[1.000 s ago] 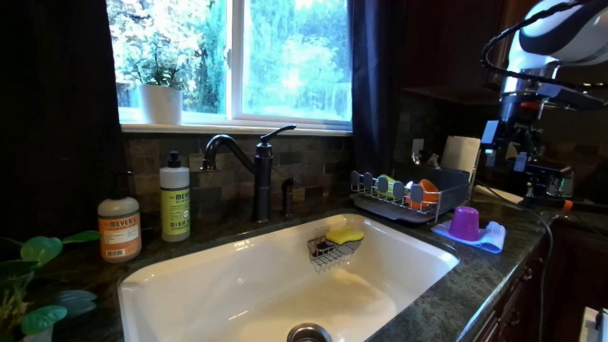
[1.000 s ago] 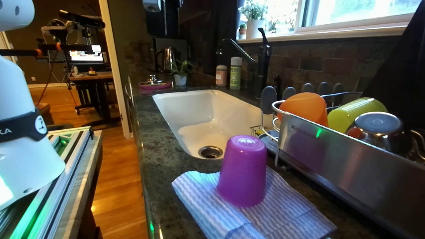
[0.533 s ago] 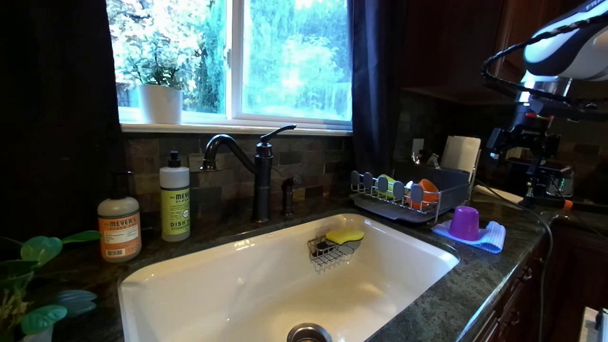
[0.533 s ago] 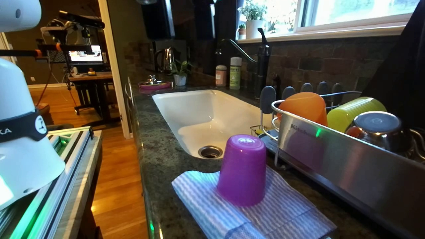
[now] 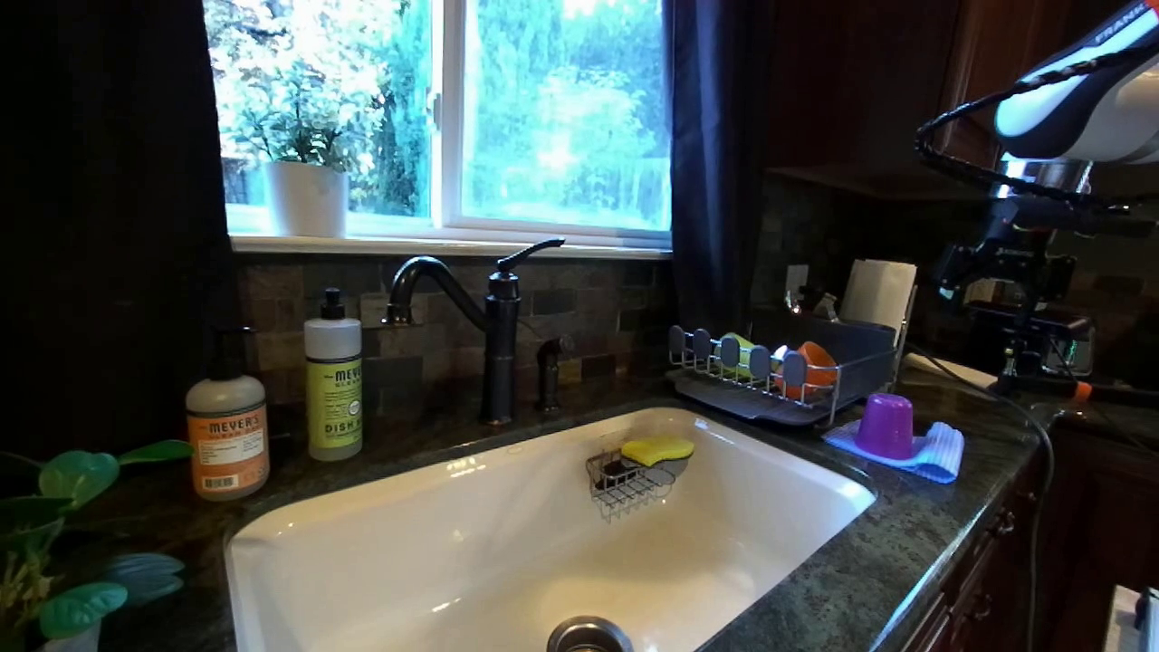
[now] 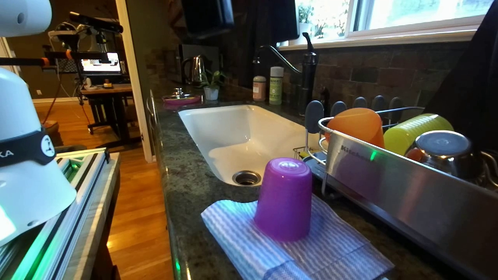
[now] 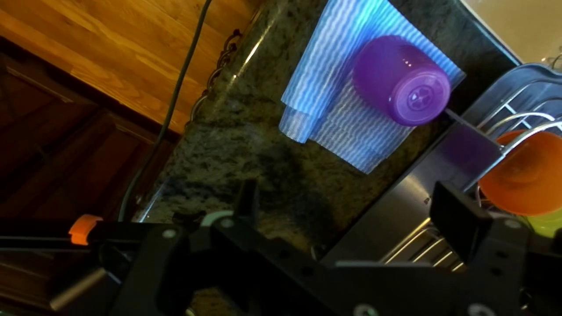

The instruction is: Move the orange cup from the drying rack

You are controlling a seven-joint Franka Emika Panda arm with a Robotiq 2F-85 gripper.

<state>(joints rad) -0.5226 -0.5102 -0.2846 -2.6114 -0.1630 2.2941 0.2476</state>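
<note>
The orange cup (image 5: 819, 365) lies tilted in a corner of the drying rack (image 5: 865, 367). In an exterior view the cup (image 6: 357, 123) rises above the steel side of the rack (image 6: 412, 198). In the wrist view the orange cup (image 7: 524, 173) is at the right edge, in the rack (image 7: 395, 215), partly cut off by the frame. My gripper (image 7: 351, 206) is open and empty, with its fingers wide apart. It hangs above the counter and the rack's steel side, apart from the cup. The fingers also show in the exterior views, as dark shapes (image 6: 249, 19) and at the right (image 5: 987, 299).
A purple cup (image 6: 284, 198) stands upside down on a striped blue cloth (image 6: 249, 237) beside the rack. A lime cup (image 6: 416, 132) and a metal container (image 6: 443, 151) sit in the rack. The white sink (image 5: 507, 543) and the faucet (image 5: 501, 353) are beyond it.
The wrist has turned, so the light finger faces seen earlier are now dark. The gripper has shifted slightly, and its fingers show farther apart in an exterior view. The orange cup has not moved.
</note>
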